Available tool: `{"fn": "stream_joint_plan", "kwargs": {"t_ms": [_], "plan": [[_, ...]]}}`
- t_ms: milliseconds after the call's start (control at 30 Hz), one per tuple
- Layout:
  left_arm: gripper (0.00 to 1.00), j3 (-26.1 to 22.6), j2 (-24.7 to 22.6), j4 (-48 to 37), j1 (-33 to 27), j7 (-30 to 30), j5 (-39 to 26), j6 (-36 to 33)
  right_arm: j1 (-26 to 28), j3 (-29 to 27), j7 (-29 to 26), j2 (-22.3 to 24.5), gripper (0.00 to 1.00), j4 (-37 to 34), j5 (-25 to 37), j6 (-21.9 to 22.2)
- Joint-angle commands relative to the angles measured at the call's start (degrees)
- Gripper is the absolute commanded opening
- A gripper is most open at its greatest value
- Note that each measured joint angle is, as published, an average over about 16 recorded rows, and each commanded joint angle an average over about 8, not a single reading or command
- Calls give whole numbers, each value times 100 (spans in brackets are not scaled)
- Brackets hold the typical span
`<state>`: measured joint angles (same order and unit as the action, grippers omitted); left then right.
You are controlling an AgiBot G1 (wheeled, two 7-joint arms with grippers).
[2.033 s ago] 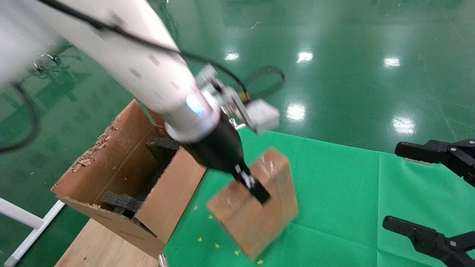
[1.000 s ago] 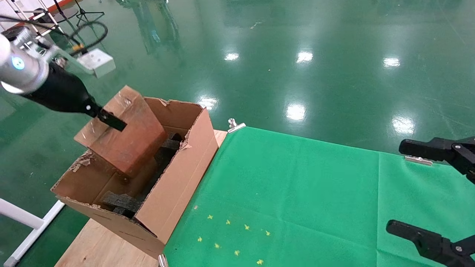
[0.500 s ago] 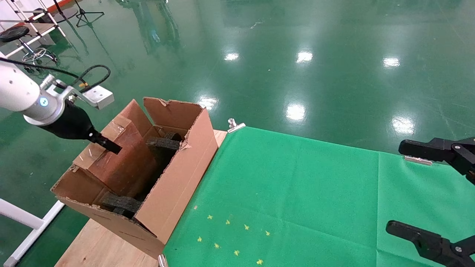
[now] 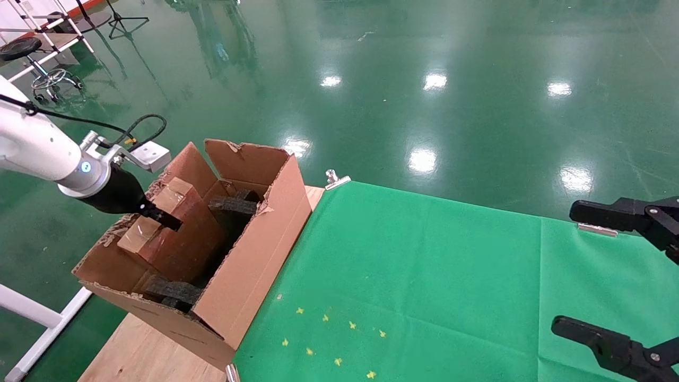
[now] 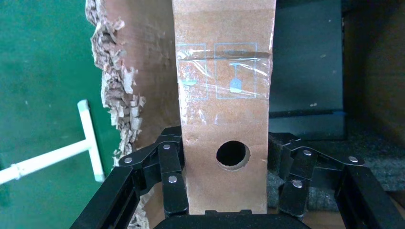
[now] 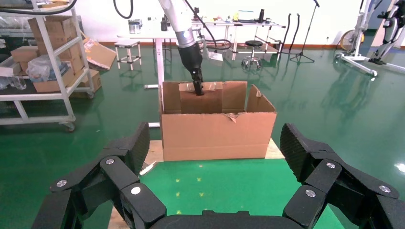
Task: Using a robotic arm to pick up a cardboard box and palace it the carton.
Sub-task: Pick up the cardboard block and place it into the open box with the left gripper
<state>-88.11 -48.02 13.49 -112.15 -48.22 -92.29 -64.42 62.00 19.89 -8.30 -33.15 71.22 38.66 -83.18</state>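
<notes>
The robotic arm [image 4: 42, 148] reaches in from the left. Its left gripper [image 4: 164, 220] is shut on the cardboard box [image 4: 180, 239], a small brown box shiny with clear tape. The box stands tilted inside the carton [image 4: 254, 254], along its left wall, partly below the rim. In the left wrist view the fingers [image 5: 174, 191] press both sides of the box [image 5: 224, 119], which has a round hole. My right gripper [image 4: 583, 273] is open and empty at the far right over the green cloth. It shows wide open in the right wrist view [image 6: 215, 143].
Dark foam pieces [image 4: 233, 204] lie inside the carton, beside the box. The carton's left flap has a ragged torn edge [image 5: 119, 95]. The carton stands on a wooden board [image 4: 138, 350] left of the green cloth [image 4: 424, 276]. A white frame bar [image 4: 32, 310] runs below on the left.
The left gripper carried the cardboard box from above the green cloth leftward over the carton, then lowered it inside. The right gripper has not moved.
</notes>
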Motion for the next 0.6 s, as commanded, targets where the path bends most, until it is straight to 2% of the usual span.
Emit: {"fn": "stream_joint_plan", "kwargs": {"t_ms": [33, 600], "plan": [[0, 25, -78, -237, 75, 106, 54, 31, 0, 0, 0, 0, 100, 0, 0, 0], [0, 129, -364, -1084, 591, 455, 203, 858, 0, 0, 0, 0, 100, 0, 0, 0]]}}
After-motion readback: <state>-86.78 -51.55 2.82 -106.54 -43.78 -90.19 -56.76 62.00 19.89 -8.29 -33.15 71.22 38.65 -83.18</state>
